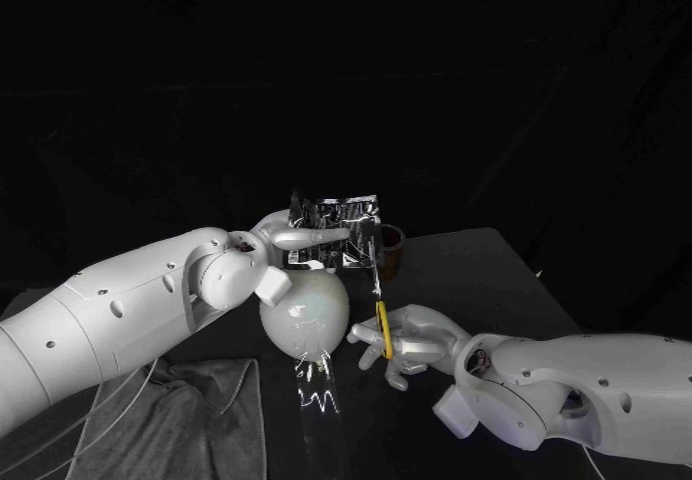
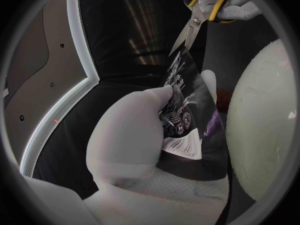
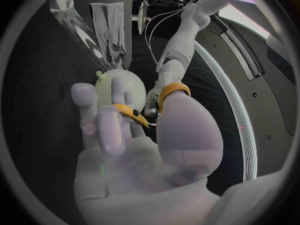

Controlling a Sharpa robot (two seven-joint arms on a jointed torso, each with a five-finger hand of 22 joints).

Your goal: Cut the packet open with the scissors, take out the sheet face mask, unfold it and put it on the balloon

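Silvery packet [image 1: 335, 222] stood upright above the table [image 1: 483, 270], pinched between the thumb and fingers of the left hand [image 1: 296, 240], which gripped it across the middle. Right hand [image 1: 418, 345] held the scissors [image 1: 378, 300], fingers hooked through the yellow loops, blades pointing up. In the left wrist view their tips met the packet's top edge; I could not tell how far apart the blades were. A pale balloon [image 1: 306, 310] sat between the hands, just below the left one. A grey cloth [image 1: 188, 400] lay under the left arm.
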